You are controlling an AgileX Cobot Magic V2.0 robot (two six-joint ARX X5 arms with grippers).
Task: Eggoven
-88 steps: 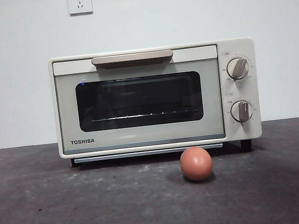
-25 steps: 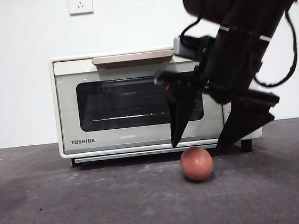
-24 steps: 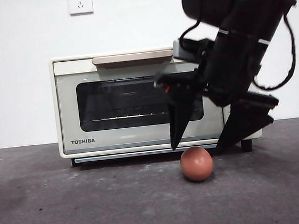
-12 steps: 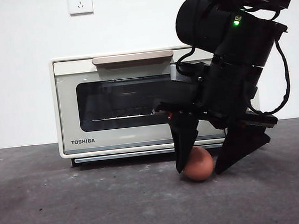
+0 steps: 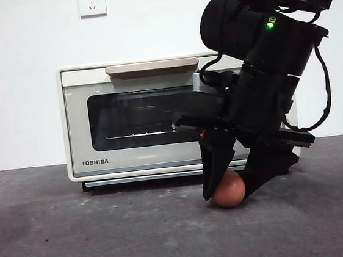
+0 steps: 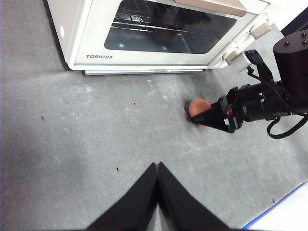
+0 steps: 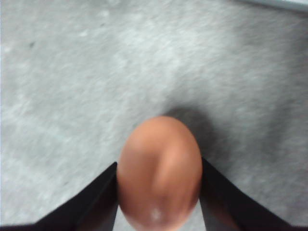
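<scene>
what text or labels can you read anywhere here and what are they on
"TOSHIBA": on the lower corner of the oven door, dark letters, readable in the front and left wrist views.
Markings around the two knobs: hidden by the right gripper or too small to read.
The egg carries no text.

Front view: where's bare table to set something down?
Free: dark grey table left of the reddish-brown egg, in front of the cream TOSHIBA toaster oven. Crowded: around the egg, where the right gripper closes on it. Left gripper waits shut.
</scene>
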